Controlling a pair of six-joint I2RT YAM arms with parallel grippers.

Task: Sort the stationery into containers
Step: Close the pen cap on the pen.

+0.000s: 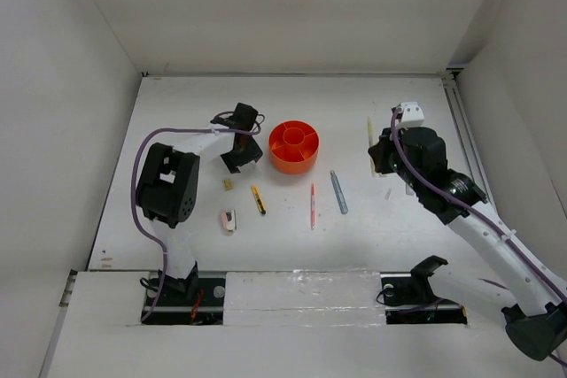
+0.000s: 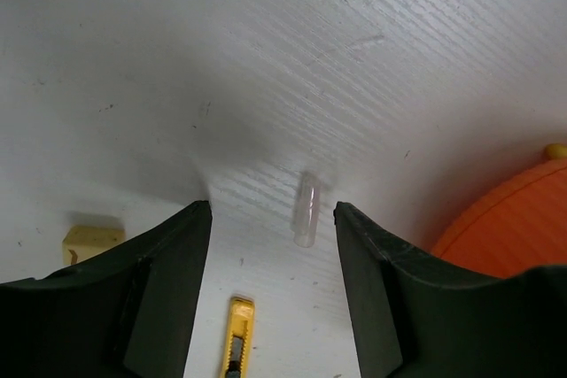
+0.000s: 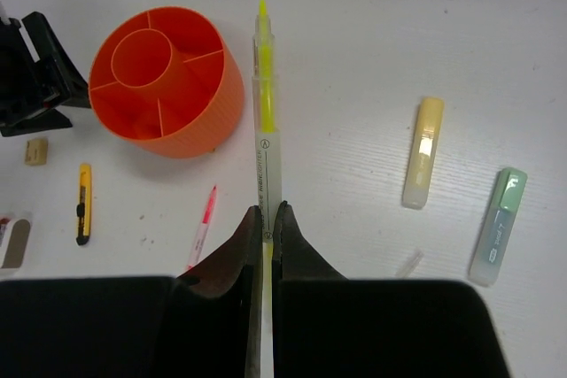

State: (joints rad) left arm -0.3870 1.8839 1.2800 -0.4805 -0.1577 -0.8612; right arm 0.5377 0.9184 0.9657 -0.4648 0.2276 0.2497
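Note:
My right gripper [image 3: 267, 210] is shut on a long pale highlighter with a yellow tip [image 3: 266, 121], held above the table right of the orange tub [image 3: 164, 77]. In the top view this gripper [image 1: 376, 158] holds the highlighter [image 1: 370, 133] to the tub's [image 1: 293, 146] right. My left gripper [image 2: 271, 214] is open and empty, low over the table left of the tub [image 2: 509, 232], with a small clear cap [image 2: 306, 210] between its fingertips. It also shows in the top view [image 1: 244, 158]. A yellow-black cutter [image 1: 258, 199], red pen [image 1: 312, 205], grey-blue pen [image 1: 338, 191], tan eraser [image 1: 228, 184] and pink-white eraser [image 1: 229, 220] lie on the table.
A pale yellow marker [image 3: 423, 152], a pale green marker [image 3: 499, 226] and a clear cap [image 3: 409, 263] lie right of my right gripper. White walls enclose the table on three sides. A small yellow thing [image 2: 555, 150] shows at the tub's rim.

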